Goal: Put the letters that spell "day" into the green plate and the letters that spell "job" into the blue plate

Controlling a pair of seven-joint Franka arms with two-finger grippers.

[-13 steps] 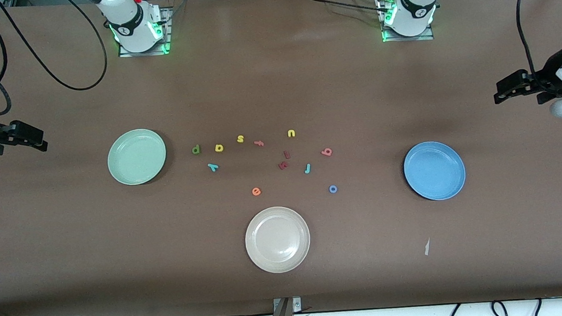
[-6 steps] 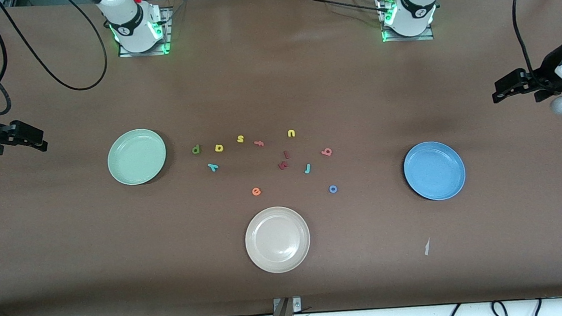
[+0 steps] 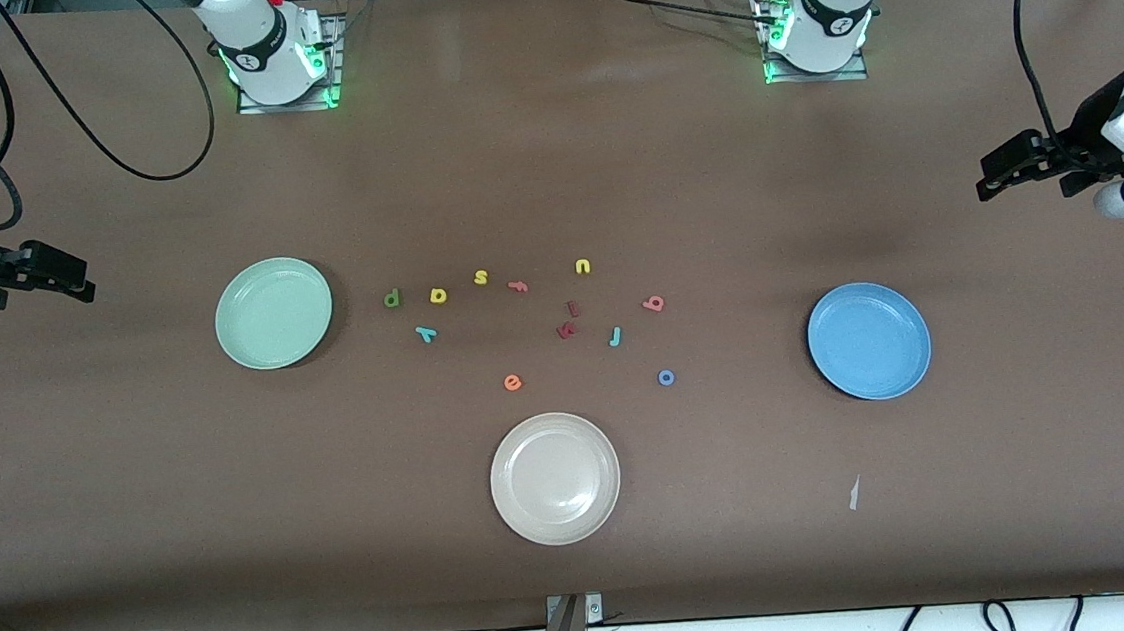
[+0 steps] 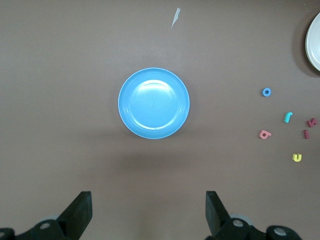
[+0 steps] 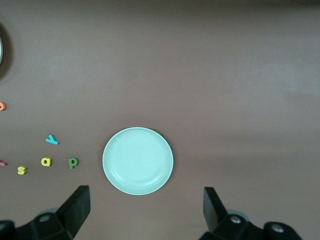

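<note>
both sets of jaws stand apart and empty. the left gripper (image 3: 987, 177) hangs at its end of the tabletop, the pink b (image 3: 654, 303) lying toward the middle; the right gripper (image 3: 78, 283) is nearer the green d (image 3: 392, 298).

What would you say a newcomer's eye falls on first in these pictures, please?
Three plates ring a scatter of tiny foam letters at mid-table: the green plate toward the right arm's end, the blue plate toward the left arm's end, a cream plate nearest the front camera. All three plates hold nothing.
</note>
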